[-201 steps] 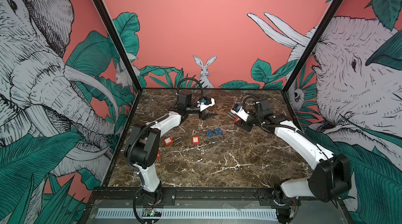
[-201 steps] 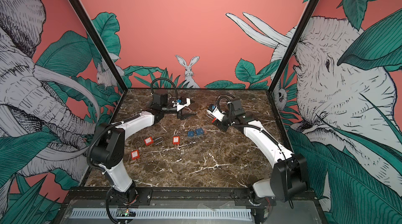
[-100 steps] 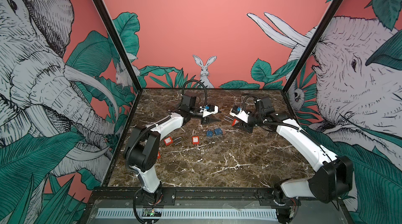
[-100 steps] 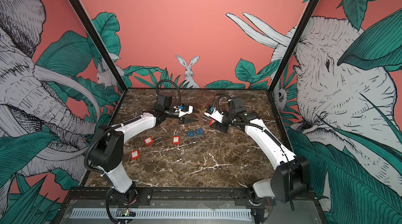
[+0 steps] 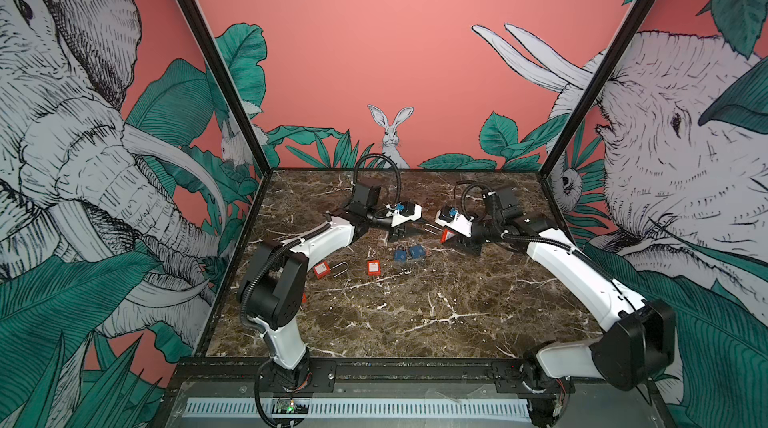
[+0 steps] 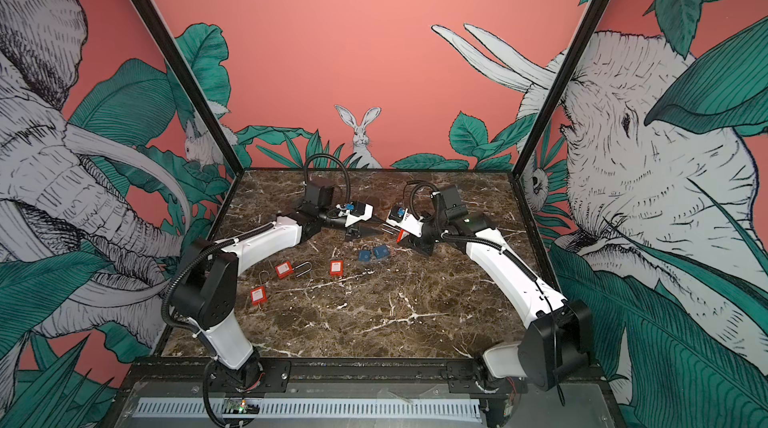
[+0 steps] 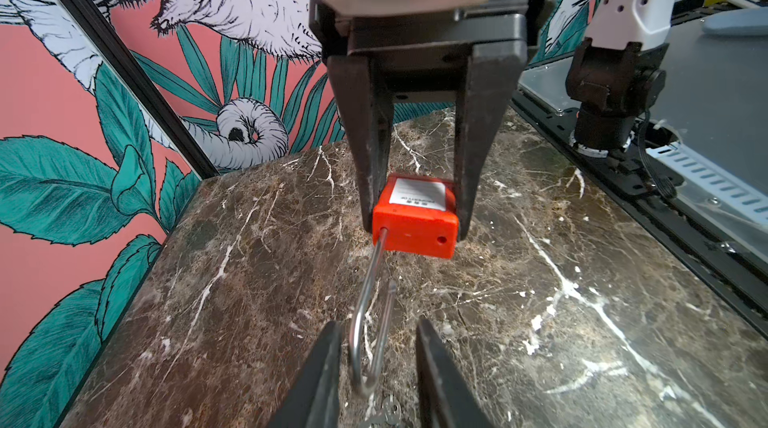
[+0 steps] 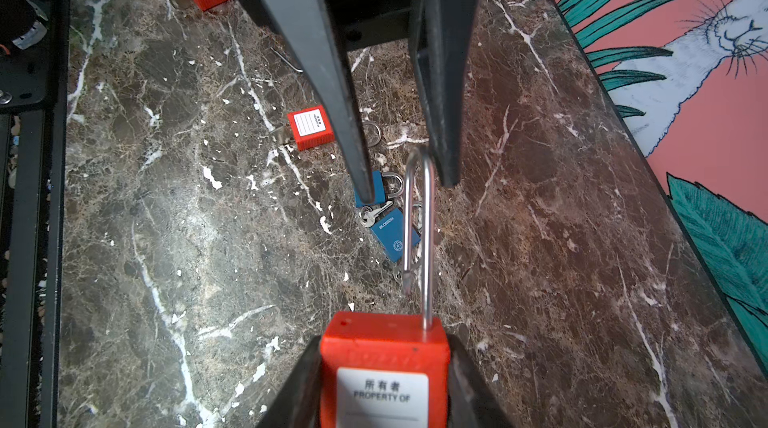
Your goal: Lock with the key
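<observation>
The right gripper (image 7: 415,218) is pinching the orange-red body of one red padlock (image 7: 415,235) between its two fingers, holding it above the table (image 5: 415,314) with its label side facing up. The padlock's steel shackle (image 8: 427,239) is standing open, its short leg hanging free of the body, and its bend is pointing straight out from the right gripper toward the left gripper (image 7: 376,326). The left gripper is facing it tip to tip with its fingers partly spread, straddling the bend of the shackle; a gap is showing on at least one side, and whether the other finger is touching the steel cannot be told. On the table beneath the spot where the two grippers are meeting, two blue padlocks (image 6: 365,255), (image 6: 381,252) are lying side by side with a small bunch of keys (image 8: 371,214) between them. Three more red padlocks (image 6: 336,268), (image 6: 284,269), (image 6: 258,295) are lying loose on the left gripper's side, trailing back toward that arm's base.
</observation>
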Tool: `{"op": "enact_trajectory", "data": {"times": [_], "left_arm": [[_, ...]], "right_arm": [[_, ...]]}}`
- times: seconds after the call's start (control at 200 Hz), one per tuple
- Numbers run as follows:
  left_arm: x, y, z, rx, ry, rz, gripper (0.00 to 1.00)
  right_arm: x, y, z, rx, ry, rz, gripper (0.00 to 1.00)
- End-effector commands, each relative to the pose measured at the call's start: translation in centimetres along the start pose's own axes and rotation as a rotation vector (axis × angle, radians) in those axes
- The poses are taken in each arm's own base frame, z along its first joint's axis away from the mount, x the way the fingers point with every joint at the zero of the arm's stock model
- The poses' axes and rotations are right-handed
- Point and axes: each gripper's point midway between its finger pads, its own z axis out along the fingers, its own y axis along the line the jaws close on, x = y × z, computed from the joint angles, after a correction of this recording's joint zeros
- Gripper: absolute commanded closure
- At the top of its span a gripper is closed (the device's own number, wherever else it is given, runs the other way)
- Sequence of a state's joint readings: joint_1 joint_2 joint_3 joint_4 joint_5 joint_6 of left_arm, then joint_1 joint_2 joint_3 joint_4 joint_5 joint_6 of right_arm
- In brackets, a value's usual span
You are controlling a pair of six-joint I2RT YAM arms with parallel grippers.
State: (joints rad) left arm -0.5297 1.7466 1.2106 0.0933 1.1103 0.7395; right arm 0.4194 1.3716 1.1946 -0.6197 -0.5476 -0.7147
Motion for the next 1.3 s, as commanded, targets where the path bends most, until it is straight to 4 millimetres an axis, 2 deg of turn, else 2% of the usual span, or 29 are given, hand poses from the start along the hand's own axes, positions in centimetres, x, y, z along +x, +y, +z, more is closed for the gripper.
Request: {"op": "enact_trajectory", "data": {"times": [0.0, 0.26, 0.42, 0.625, 0.67, 0.715, 0.745, 0.785, 0.905, 0.955, 1.055, 1.14, 1.291], "left_arm": [[-1.5, -0.4, -0.2, 0.013, -0.012, 0.013, 0.74], [-1.4, -1.3, 0.0, 0.047, -0.009, -0.027, 0.85], [-1.6, -1.5, 0.1, 0.055, -0.012, -0.032, 0.86], [-1.5, -1.9, 0.2, 0.068, -0.008, -0.047, 1.00], [-1.7, -1.9, 0.2, 0.068, -0.011, -0.049, 1.00], [-1.8, -2.0, 0.2, 0.070, -0.018, -0.053, 1.00], [-1.9, -2.0, 0.1, 0.070, -0.024, -0.057, 1.00], [-2.1, -2.0, 0.1, 0.067, -0.033, -0.062, 1.00], [-2.2, -1.9, 0.1, 0.041, -0.056, -0.072, 1.00], [-2.0, -1.9, 0.0, 0.031, -0.054, -0.079, 1.00], [-2.3, -2.1, -0.1, 0.028, -0.063, -0.084, 1.00], [-2.6, -2.1, -0.2, 0.020, -0.082, -0.086, 1.00], [-3.0, -2.5, -0.4, 0.023, -0.092, -0.081, 1.00]], "right_arm": [[-1.2, -0.1, -1.1, 0.033, -0.030, -0.055, 0.92], [-0.9, 0.2, -0.7, 0.036, -0.040, -0.090, 0.90], [-0.7, 0.2, -0.2, 0.028, -0.029, -0.097, 0.90], [-1.0, 0.2, -0.3, 0.040, -0.042, -0.119, 0.88], [-1.1, 0.2, -0.3, 0.043, -0.045, -0.119, 0.87], [-1.1, 0.1, -0.3, 0.040, -0.048, -0.116, 0.83], [-1.1, 0.2, -0.2, 0.036, -0.048, -0.108, 0.72], [-1.2, 0.2, -0.3, 0.033, -0.049, -0.103, 0.63], [-1.1, 0.8, -0.3, 0.015, -0.056, -0.073, 0.49], [-0.9, 1.0, -0.3, 0.009, -0.059, -0.057, 0.37], [-1.0, 1.8, -0.7, -0.019, -0.071, -0.037, 0.25], [-0.8, 2.4, -0.9, -0.047, -0.063, -0.022, 0.20], [0.4, 2.1, -2.2, -0.028, -0.003, 0.002, 0.23]]}}
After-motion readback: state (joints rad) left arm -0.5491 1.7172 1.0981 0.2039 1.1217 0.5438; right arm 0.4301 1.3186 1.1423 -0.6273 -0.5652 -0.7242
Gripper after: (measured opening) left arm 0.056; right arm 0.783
